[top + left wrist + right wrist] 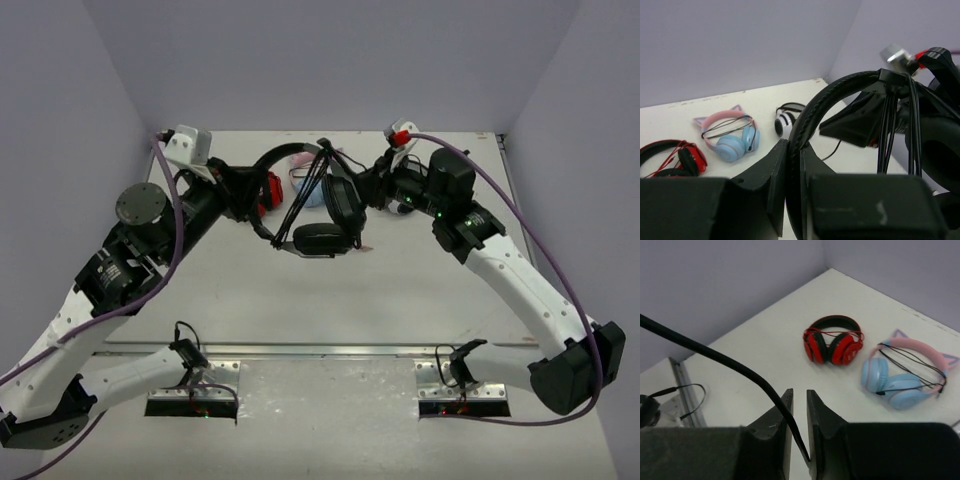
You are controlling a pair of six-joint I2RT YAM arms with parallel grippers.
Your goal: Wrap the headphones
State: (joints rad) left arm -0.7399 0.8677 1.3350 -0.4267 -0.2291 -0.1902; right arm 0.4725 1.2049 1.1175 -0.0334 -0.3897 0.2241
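The all-black headphones [325, 215] hang above the table between my two grippers. My left gripper [250, 198] is shut on the thin headband [805, 120], which runs up between its fingers [795, 146]. Several turns of the thin black cable [886, 125] are wound across the headband's opening, from one side to the other, near the ear cups [322, 238]. My right gripper [368, 186] is slightly open around the cable [740, 367], which comes in from the left and slips down between its narrowly spaced fingers [800, 392].
On the table at the back lie a red-and-black pair [834, 342], also in the left wrist view [675, 160], a pink-and-blue cat-ear pair [905, 375], and a white-and-black pair [785, 121]. Purple walls close in the back and sides.
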